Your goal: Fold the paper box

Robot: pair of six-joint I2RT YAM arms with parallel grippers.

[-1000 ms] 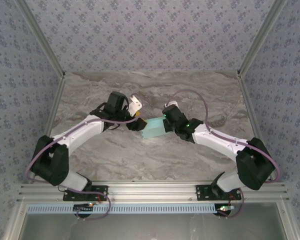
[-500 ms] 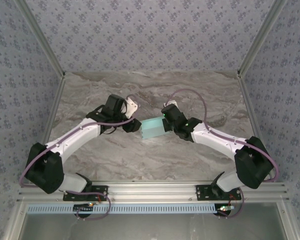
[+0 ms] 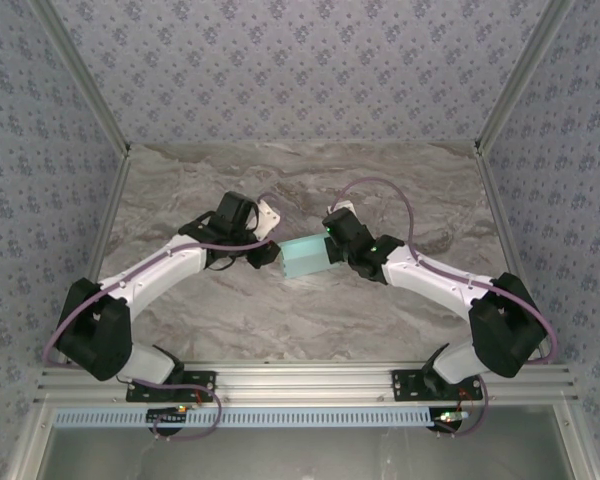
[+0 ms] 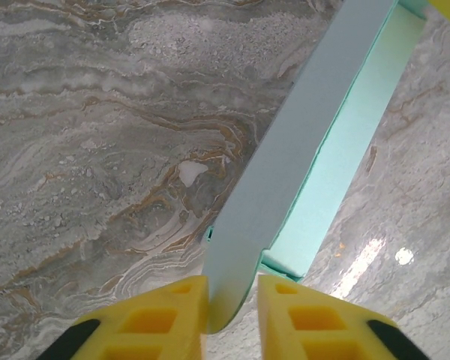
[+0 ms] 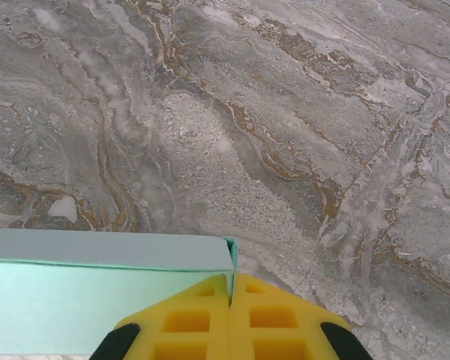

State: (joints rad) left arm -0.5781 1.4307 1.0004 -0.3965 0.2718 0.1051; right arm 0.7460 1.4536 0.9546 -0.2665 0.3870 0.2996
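Note:
The paper box point(image 3: 303, 257), pale cyan card partly folded into a small rectangular shape, is held between both arms over the middle of the table. My right gripper point(image 3: 330, 248) is shut on the box's right end; in the right wrist view its gripper point(image 5: 231, 289) pinches a thin upright wall of the box point(image 5: 97, 251). My left gripper point(image 3: 273, 252) is at the box's left end. In the left wrist view a rounded flap of the box point(image 4: 285, 165) sits between the narrowly open jaws of the gripper point(image 4: 232, 300), touching the left finger point(image 4: 165, 315), with a small gap to the other.
The marble-patterned table point(image 3: 280, 320) stretches around the box. Patterned walls with metal posts point(image 3: 100, 130) close the left, right and back sides. An aluminium rail point(image 3: 300, 380) carrying the arm bases runs along the near edge.
My left gripper has shifted slightly at the box's left end and narrowed its jaws around a flap. The right gripper and the box have shifted only slightly.

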